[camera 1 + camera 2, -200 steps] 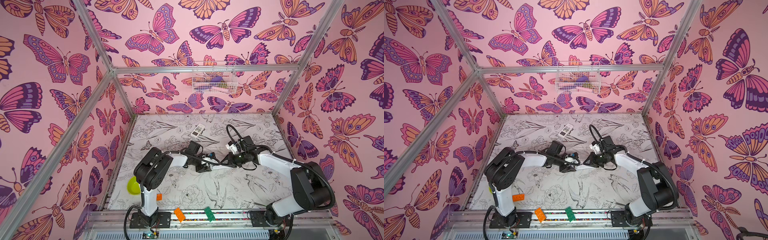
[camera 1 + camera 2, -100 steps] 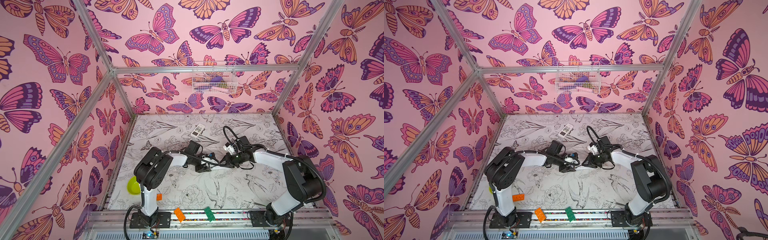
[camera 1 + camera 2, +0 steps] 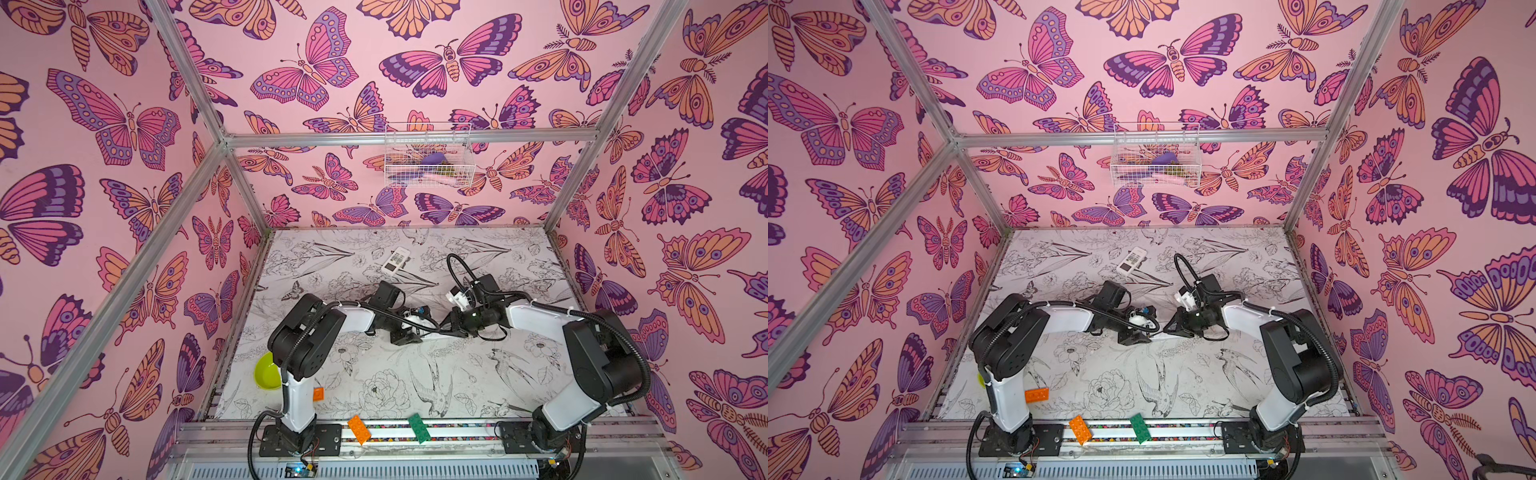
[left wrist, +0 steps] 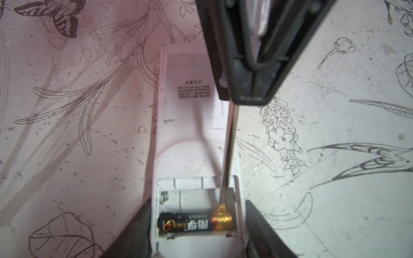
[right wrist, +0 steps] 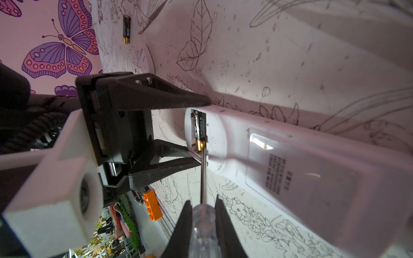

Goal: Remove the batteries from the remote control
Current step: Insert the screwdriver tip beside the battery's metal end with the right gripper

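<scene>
A white remote control (image 4: 190, 134) lies back-up on the mat with its battery compartment open. One of the batteries (image 4: 192, 224), black with a gold end, sits in the compartment, also seen in the right wrist view (image 5: 200, 131). My left gripper (image 4: 197, 202) is shut on the remote's compartment end, one finger on each side. My right gripper (image 5: 202, 200) is shut on a clear-handled screwdriver (image 5: 202, 223). The screwdriver's metal tip touches the battery's gold end. Another battery (image 5: 126, 29) lies loose on the mat. In both top views the grippers (image 3: 409, 332) (image 3: 446, 328) meet mid-table.
A second white remote (image 3: 395, 260) lies near the back of the mat. A green bowl (image 3: 268, 370) stands by the left arm's base. Two orange bricks (image 3: 318, 393) (image 3: 359, 429) and a green brick (image 3: 419, 428) lie at the front. A wire basket (image 3: 428, 156) hangs on the back wall.
The right arm's elbow has swung slightly left and back while its gripper stayed at the remote. The left arm has not moved.
</scene>
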Controlling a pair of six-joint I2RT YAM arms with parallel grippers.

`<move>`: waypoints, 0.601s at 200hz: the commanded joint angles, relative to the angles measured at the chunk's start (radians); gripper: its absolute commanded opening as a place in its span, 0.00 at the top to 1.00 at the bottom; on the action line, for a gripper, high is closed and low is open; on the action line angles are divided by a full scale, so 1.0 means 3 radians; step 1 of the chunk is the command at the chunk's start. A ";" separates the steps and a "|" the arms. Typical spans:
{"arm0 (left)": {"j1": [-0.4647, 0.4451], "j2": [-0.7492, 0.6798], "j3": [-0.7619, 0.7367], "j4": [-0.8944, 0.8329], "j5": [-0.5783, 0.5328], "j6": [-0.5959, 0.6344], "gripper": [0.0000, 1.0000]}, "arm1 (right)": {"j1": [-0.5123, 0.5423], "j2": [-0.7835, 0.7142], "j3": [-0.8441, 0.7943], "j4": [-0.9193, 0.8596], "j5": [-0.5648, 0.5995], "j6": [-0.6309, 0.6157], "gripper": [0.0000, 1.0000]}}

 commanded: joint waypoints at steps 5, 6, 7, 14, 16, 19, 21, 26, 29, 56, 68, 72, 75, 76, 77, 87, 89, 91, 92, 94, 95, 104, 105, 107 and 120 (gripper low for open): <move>-0.0026 0.0142 -0.0121 -0.0418 -0.0025 0.0006 0.52 | 0.0047 0.0136 -0.0043 0.0113 -0.0022 0.0057 1.00; -0.0025 0.0145 -0.0119 -0.0420 -0.0028 0.0003 0.52 | 0.0045 0.0131 -0.0048 0.0121 -0.0022 0.0058 1.00; -0.0026 0.0144 -0.0118 -0.0421 -0.0029 0.0002 0.52 | 0.0044 0.0127 -0.0053 0.0128 -0.0024 0.0062 1.00; -0.0037 0.0158 -0.0113 -0.0419 -0.0033 0.0002 0.52 | 0.0039 0.0103 -0.0079 0.0173 -0.0029 0.0075 1.00; -0.0038 0.0158 -0.0113 -0.0417 -0.0035 0.0007 0.52 | 0.0042 0.0102 -0.0085 0.0179 -0.0029 0.0076 1.00; -0.0042 0.0165 -0.0113 -0.0420 -0.0039 0.0014 0.52 | 0.0043 0.0097 -0.0088 0.0185 -0.0032 0.0071 1.00; -0.0042 0.0167 -0.0115 -0.0418 -0.0040 0.0019 0.52 | 0.0041 0.0101 -0.0088 0.0183 -0.0034 0.0070 1.00; -0.0045 0.0164 -0.0122 -0.0421 -0.0035 0.0032 0.52 | 0.0039 0.0115 -0.0079 0.0178 -0.0038 0.0061 1.00; -0.0048 0.0162 -0.0127 -0.0417 -0.0028 0.0038 0.52 | 0.0043 0.0123 -0.0067 0.0159 -0.0040 0.0055 1.00; -0.0036 0.0157 -0.0133 -0.0421 -0.0005 0.0020 0.53 | 0.0041 0.0166 -0.0081 0.0269 -0.0104 0.0159 1.00; -0.0055 0.0166 -0.0141 -0.0419 -0.0010 0.0054 0.53 | 0.0040 0.0172 -0.0143 0.0423 -0.0138 0.0230 1.00; -0.0055 0.0167 -0.0147 -0.0417 -0.0010 0.0065 0.53 | 0.0041 0.0184 -0.0141 0.0431 -0.0147 0.0230 1.00; -0.0058 0.0164 -0.0152 -0.0419 -0.0005 0.0071 0.53 | 0.0040 0.0200 -0.0133 0.0421 -0.0154 0.0227 1.00; -0.0058 0.0164 -0.0153 -0.0420 -0.0005 0.0074 0.53 | 0.0039 0.0207 -0.0129 0.0416 -0.0157 0.0222 1.00; -0.0058 0.0164 -0.0153 -0.0421 -0.0005 0.0075 0.53 | 0.0039 0.0215 -0.0126 0.0414 -0.0158 0.0218 1.00; -0.0046 0.0149 -0.0159 -0.0419 -0.0002 0.0058 0.53 | 0.0041 0.0246 -0.0092 0.0342 -0.0165 0.0193 1.00; -0.0048 0.0148 -0.0155 -0.0421 -0.0004 0.0050 0.53 | 0.0043 0.0249 -0.0089 0.0336 -0.0165 0.0189 1.00; -0.0043 0.0148 -0.0151 -0.0422 -0.0005 0.0041 0.53 | 0.0042 0.0245 -0.0088 0.0335 -0.0169 0.0188 1.00; -0.0043 0.0151 -0.0150 -0.0422 -0.0005 0.0036 0.53 | 0.0040 0.0245 -0.0088 0.0337 -0.0167 0.0188 1.00; -0.0043 0.0150 -0.0149 -0.0422 -0.0009 0.0029 0.53 | 0.0041 0.0244 -0.0091 0.0345 -0.0169 0.0191 1.00; -0.0043 0.0149 -0.0146 -0.0419 -0.0009 0.0027 0.53 | 0.0040 0.0242 -0.0092 0.0350 -0.0170 0.0195 1.00; -0.0046 0.0156 -0.0143 -0.0419 -0.0018 0.0025 0.53 | 0.0043 0.0215 -0.0125 0.0409 -0.0182 0.0213 1.00; -0.0047 0.0160 -0.0143 -0.0420 -0.0019 0.0028 0.53 | 0.0043 0.0214 -0.0128 0.0413 -0.0184 0.0213 1.00; -0.0052 0.0161 -0.0143 -0.0421 -0.0017 0.0032 0.53 | 0.0041 0.0214 -0.0133 0.0415 -0.0187 0.0207 1.00; -0.0068 0.0158 -0.0162 -0.0418 -0.0011 0.0078 0.53 | 0.0039 0.0245 -0.0099 0.0350 -0.0201 0.0136 1.00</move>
